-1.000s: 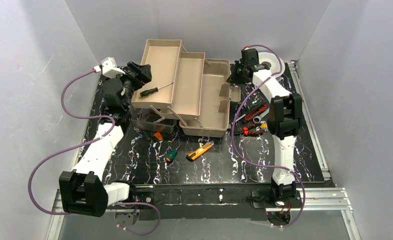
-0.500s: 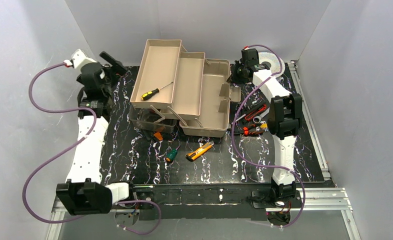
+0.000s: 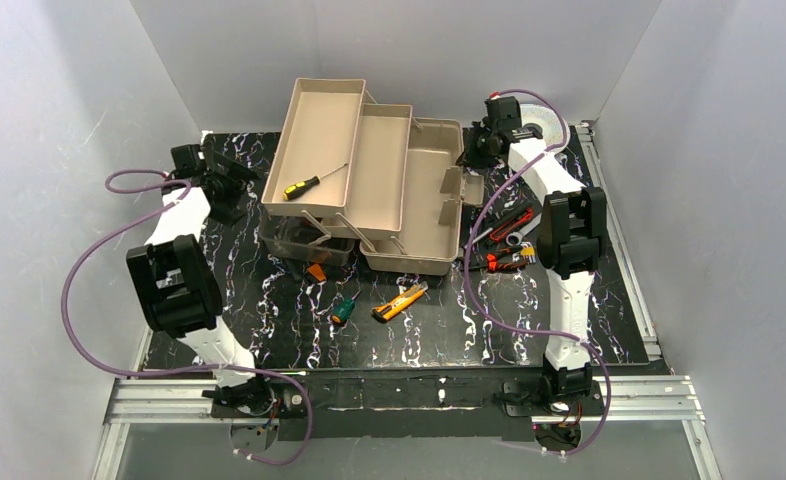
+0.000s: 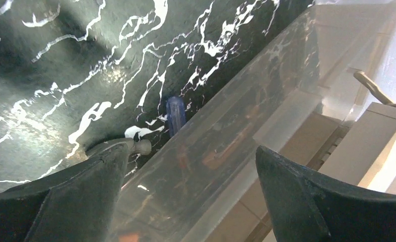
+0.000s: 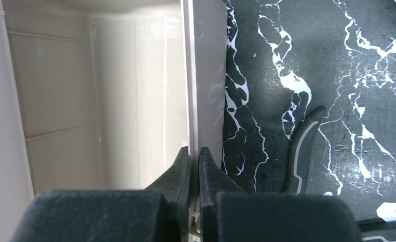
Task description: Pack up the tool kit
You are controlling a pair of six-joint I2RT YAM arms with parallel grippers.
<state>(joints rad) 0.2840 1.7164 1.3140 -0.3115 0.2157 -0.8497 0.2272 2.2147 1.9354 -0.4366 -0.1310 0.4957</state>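
Right pincer (image 5: 194,156) is pinching the toolbox (image 5: 206,75) by its thin side wall, jaws nearly shut. Left pincer (image 4: 190,151) is hanging wide, the translucent lid (image 4: 246,116) just beneath it. Risk: the wall slipping free, the box jolting, the tray's screwdriver (image 3: 314,180) rolling out.

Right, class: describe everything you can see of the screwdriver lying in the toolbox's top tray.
The screwdriver has a chunky yellow-and-black handle, plastic by its look, and a thin, straight metal shaft. It lies flat and diagonal on the floor of the beige top fold-out tray of the open toolbox, handle toward the near left, tip toward the tray's right wall. Only the tray touches it. The tip's type is too small to tell.
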